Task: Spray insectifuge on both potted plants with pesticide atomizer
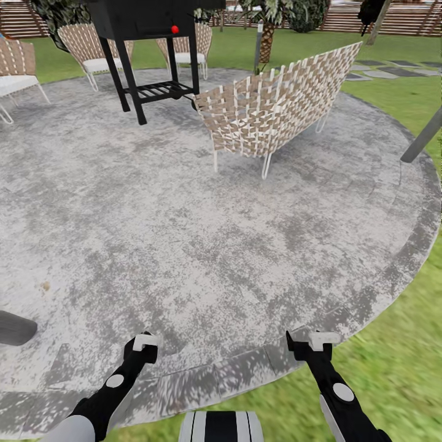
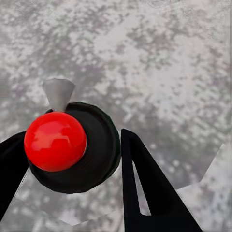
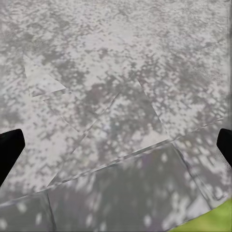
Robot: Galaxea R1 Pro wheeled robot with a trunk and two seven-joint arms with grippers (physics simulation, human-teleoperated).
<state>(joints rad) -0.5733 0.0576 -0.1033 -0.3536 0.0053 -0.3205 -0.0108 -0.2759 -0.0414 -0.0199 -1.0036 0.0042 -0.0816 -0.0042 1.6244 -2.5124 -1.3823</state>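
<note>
A: Garden (image 1: 393,380) first. Where?

B: All around. Green lawn along the near and right edges of the head view, wrapping a round, grey mottled patio (image 1: 153,233). Flat grey stepping stones (image 1: 393,70) out on the grass at far right, slatted brown fence (image 1: 405,18) behind them.

A: And on the patio?

B: Woven tan chair (image 1: 282,104) on thin white legs, back turned this way, near the far right rim. Just beside it to the left, a black grill stand (image 1: 150,49) with a small red knob (image 1: 175,29). Two more woven chairs (image 1: 92,43) behind the stand, another at the far left edge. Palm trunk (image 1: 265,43) rising past the near chair.

A: Left gripper (image 1: 144,345)?

B: Low over the patio's near rim, black with a white tip. Seen from its wrist camera: two dark fingers (image 2: 150,188) with a shiny red ball (image 2: 55,141) on a round black disc (image 2: 99,150) between them. Hard to name that ball. Touching the fingers or merely between them, cannot tell, so spread or pinching also cannot tell.

A: Right gripper (image 1: 310,344)?

B: Level with the left one, well apart from it, right at the seam of patio and grass. Spread wide: dark fingertips (image 3: 9,150) at opposite edges of the wrist picture, bare mottled paving between, a sliver of grass (image 3: 208,222) in one corner.
</note>
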